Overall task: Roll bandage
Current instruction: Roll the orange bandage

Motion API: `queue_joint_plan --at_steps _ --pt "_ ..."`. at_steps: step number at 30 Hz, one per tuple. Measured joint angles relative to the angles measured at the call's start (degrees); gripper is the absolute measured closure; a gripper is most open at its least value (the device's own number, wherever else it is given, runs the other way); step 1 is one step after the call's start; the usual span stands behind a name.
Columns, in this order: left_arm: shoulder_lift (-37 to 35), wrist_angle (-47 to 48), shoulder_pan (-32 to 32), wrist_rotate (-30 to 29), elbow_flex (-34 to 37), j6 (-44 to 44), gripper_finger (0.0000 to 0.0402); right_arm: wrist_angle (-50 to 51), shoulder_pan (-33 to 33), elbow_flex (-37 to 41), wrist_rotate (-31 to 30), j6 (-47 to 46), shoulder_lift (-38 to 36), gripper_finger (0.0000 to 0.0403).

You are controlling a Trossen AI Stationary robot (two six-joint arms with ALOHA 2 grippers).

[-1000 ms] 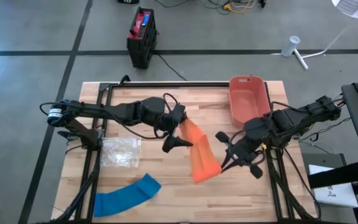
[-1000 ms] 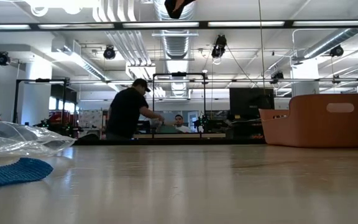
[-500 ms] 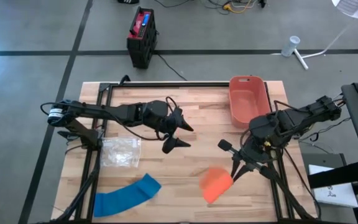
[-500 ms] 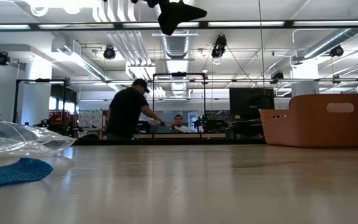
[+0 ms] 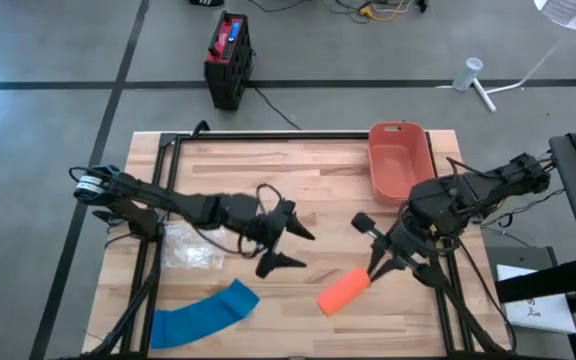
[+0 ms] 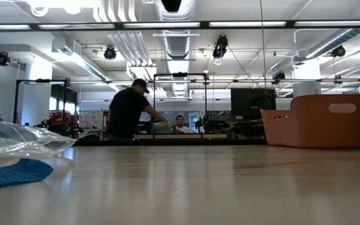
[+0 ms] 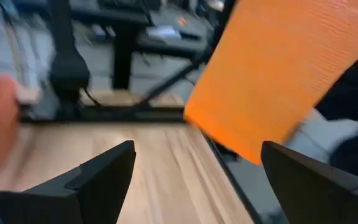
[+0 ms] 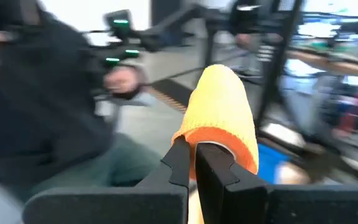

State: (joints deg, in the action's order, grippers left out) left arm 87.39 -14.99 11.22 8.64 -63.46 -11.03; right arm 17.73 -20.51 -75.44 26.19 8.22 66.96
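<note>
Midway over the bench, the right gripper (image 5: 376,262) fingers pinch the orange bandage (image 5: 344,291).
Clamped at one end, the bandage hangs well above the wooden bench (image 5: 318,180) near its front edge. Left gripper (image 5: 290,246) fingers stand spread and empty, apart from it. Farther out lie a blue bandage (image 5: 203,314), a clear bag (image 5: 194,245) and an orange bin (image 5: 400,160).
</note>
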Motion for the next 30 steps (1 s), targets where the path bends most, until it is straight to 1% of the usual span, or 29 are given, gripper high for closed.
queue_joint_plan --at_steps 3,7,10,12,14,16,18,21,24,27,29,30 --pt "0.0 -3.7 4.3 -11.2 1.1 4.0 0.0061 0.0 0.0 0.0 -9.9 -0.7 -0.8 0.0398" --pt "0.0 -4.4 9.4 -22.3 1.4 6.3 0.0061 0.7 0.2 0.0 -23.5 -3.0 -1.3 0.0398" --pt "-0.2 0.8 12.1 -28.5 1.4 4.8 0.0061 2.6 0.2 0.0 -27.9 -4.6 -2.0 0.0398" --pt "-0.5 4.3 12.9 -33.6 1.4 3.1 0.0061 3.2 0.2 0.0 -28.6 -4.9 -2.2 0.0398" --pt "-1.1 6.2 13.0 -37.5 1.4 1.2 0.0061 3.6 0.2 0.0 -29.1 -5.2 -2.2 0.0398" --pt "-1.4 6.0 12.7 -39.4 1.4 -0.2 0.0062 3.8 0.2 0.0 -29.2 -5.2 -2.2 0.0398" --pt "-1.5 5.0 12.0 -38.7 1.4 0.2 0.0065 4.7 0.2 0.0 -29.3 -5.1 -2.3 0.0398" --pt "-1.4 1.3 10.8 -36.1 1.4 1.3 0.007 6.0 0.2 0.2 -29.9 -3.6 -2.2 0.0398" --pt "-0.5 -1.9 10.1 -36.3 1.4 3.0 0.0077 5.5 0.2 0.4 -32.6 -1.5 -2.2 0.0398" --pt "0.2 -3.9 9.9 -40.5 1.4 5.4 0.0083 4.4 0.1 0.4 -35.3 0.5 -2.4 0.0398" --pt "0.3 -4.9 9.9 -43.8 1.4 7.8 0.0088 4.2 -0.1 0.4 -35.4 1.1 -3.2 0.0398" --pt "0.4 -5.3 9.9 -44.0 1.4 8.7 0.009 3.9 -0.2 0.4 -35.3 1.3 -3.6 0.0398"
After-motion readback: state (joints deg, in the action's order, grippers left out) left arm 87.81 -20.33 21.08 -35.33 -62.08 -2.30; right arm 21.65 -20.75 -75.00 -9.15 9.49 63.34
